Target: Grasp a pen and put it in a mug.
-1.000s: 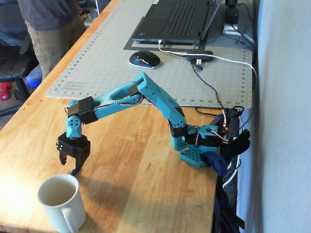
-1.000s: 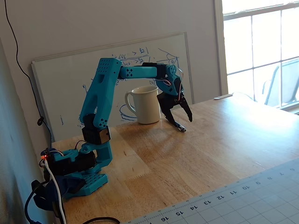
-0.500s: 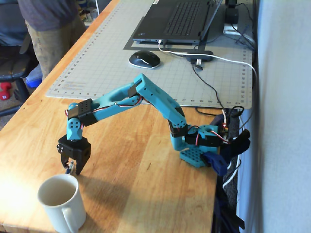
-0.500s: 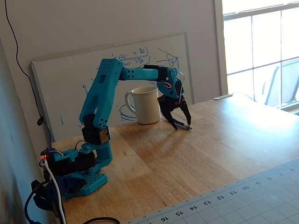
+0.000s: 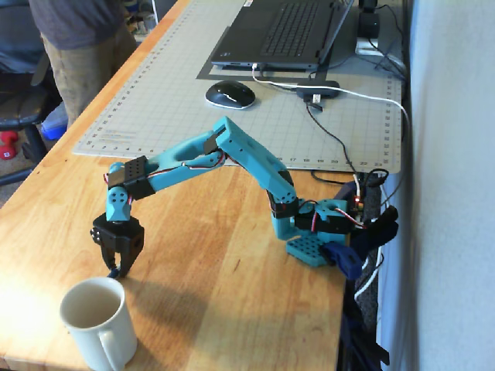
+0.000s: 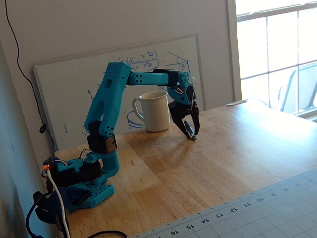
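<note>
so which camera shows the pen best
The fixed view facing the whiteboard: the slim dark pen shows between the black claw's fingertips, tip at the wooden table. In the fixed view over the desk, only a bit of it shows at the fingertips.

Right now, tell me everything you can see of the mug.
The mug is plain cream-white, glossy like ceramic, with a pale inside and one loop handle. It stands upright on the wooden table, mouth open, and no pen shows in what can be seen of its inside. In the other fixed view it stands in front of the whiteboard. The claw is down at the table close beside it; nothing visibly touches the mug but the tabletop.
</note>
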Robot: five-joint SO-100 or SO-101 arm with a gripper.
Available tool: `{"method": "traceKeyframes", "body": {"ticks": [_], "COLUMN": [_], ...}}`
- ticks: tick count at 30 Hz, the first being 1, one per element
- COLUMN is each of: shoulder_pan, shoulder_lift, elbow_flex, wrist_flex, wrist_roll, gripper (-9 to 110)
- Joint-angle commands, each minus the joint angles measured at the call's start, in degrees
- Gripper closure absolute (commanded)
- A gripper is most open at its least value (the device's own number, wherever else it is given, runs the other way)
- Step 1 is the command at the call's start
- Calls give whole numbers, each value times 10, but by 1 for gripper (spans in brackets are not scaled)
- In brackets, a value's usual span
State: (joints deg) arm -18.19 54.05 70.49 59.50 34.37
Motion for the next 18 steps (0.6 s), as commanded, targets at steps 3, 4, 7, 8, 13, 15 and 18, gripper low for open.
{"method": "traceKeyframes", "body": {"ticks": [3,4,7,8,13,15,18], "shoulder_pan": [8,8,9,11,21,21,21], "shoulder_lift": [69,81,129,146,221,249,281], "elbow_flex": [-16,-17,-14,-11,-17,-17,-16], "wrist_flex": [-7,-7,-7,-7,-9,-10,-31], "wrist_roll": [-3,-3,-4,-5,-14,-44,-144], "gripper": [100,100,100,100,100,100,100]}}
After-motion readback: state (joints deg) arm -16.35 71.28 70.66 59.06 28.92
